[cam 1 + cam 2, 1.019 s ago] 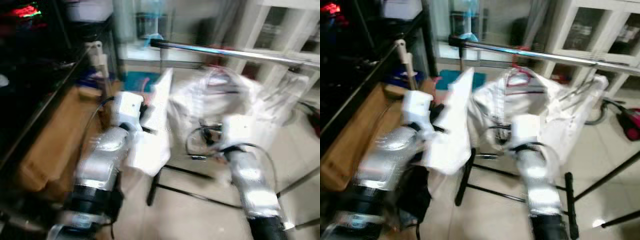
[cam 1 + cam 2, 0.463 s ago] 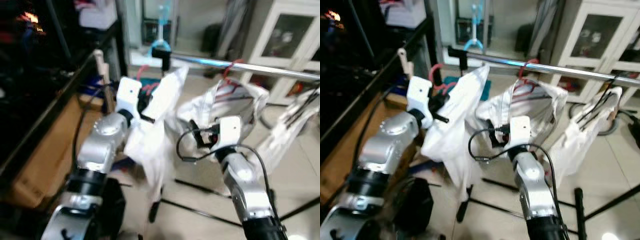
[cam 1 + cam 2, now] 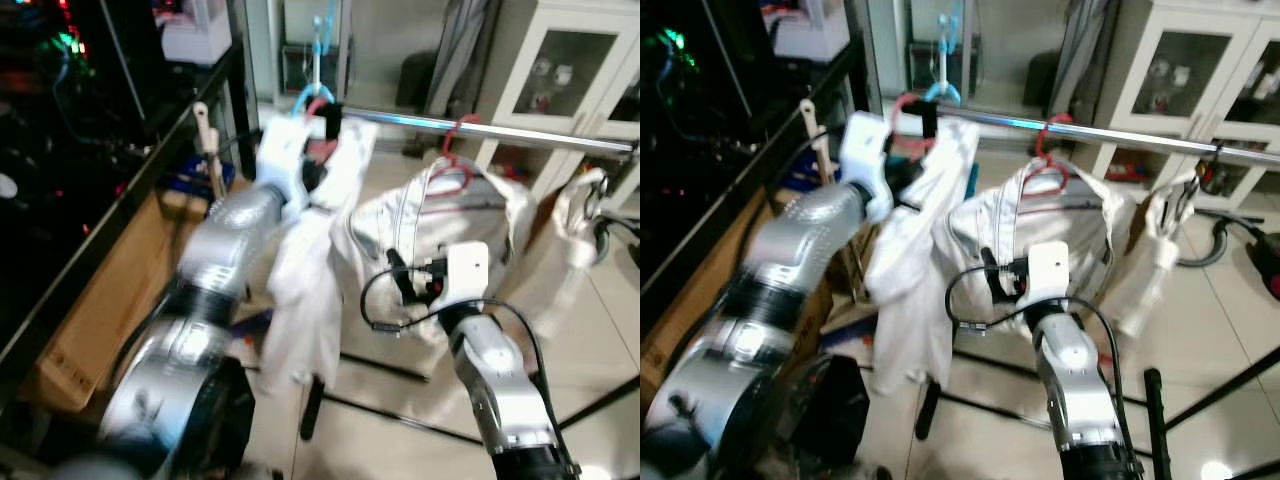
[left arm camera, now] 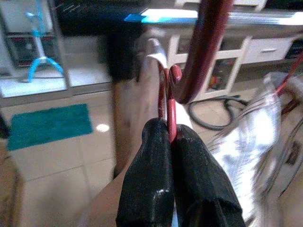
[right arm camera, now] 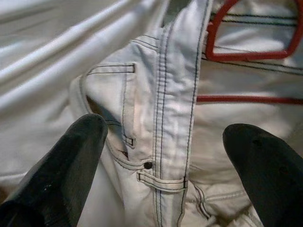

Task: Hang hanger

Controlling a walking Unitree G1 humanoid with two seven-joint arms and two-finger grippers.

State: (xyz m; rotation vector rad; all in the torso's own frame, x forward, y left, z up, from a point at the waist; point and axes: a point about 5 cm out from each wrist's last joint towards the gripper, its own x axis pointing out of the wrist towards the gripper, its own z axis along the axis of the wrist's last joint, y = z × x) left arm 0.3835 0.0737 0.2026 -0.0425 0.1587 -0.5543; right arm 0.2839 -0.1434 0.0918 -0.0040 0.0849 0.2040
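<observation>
Eye views: the left gripper [image 3: 902, 172] has risen since half a second ago, bringing the red hanger [image 3: 908, 108] and its white garment [image 3: 910, 260] up to the rail [image 3: 1110, 133]; hooking looks imminent. Left wrist view: fingers [image 4: 147, 179] pinch the hanger's neck just under the rail. Right wrist view: the right gripper [image 5: 161, 161], spread wide and empty, faces the jeans [image 5: 156, 118] hanging below the rail.

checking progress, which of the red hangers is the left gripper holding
The red hanger at the rail's left end, carrying the white garment. The left gripper pinches its neck; the other red hanger already hangs mid-rail.
</observation>
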